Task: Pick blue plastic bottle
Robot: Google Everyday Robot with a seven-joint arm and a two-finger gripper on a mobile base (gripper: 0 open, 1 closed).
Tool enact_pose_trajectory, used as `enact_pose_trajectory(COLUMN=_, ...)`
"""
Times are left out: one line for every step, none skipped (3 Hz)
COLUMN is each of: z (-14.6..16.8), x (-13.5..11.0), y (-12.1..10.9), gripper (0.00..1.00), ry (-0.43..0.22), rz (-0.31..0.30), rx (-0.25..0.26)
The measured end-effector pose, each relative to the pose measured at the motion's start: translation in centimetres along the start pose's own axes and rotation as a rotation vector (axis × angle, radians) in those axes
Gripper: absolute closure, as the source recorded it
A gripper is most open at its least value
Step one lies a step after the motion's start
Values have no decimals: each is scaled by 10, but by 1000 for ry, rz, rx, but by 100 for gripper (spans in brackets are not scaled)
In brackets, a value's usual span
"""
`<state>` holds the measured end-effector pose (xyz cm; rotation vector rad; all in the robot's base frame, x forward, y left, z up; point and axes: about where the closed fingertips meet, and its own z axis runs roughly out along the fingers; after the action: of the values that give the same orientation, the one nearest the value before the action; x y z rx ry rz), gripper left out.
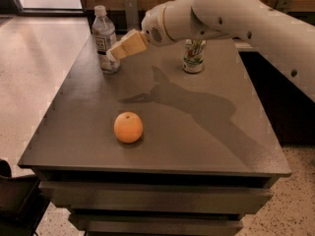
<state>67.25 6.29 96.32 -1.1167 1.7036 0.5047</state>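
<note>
The blue plastic bottle (104, 39) stands upright at the far left of the dark grey table (197, 132). It is clear, with a white cap and a white label with dark print. My gripper (114, 53) reaches in from the right on a white arm. Its tan fingers point left and down, and their tips overlap the bottle's right side at label height.
An orange (128, 127) lies on the near left part of the table. A green-and-white drink can (194, 56) stands at the far middle, partly behind my arm. The arm's shadow falls across the table's middle. Light floor lies to the left.
</note>
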Motion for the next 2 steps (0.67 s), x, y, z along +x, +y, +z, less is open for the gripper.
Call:
enact_pose_trajectory(z=25, x=3, y=-13, gripper=0, ry=-39, rz=-7, rx=15)
enact_pose_trajectory(z=46, x=8, y=-23, gripper=0, ry=-72, rz=3, rx=31)
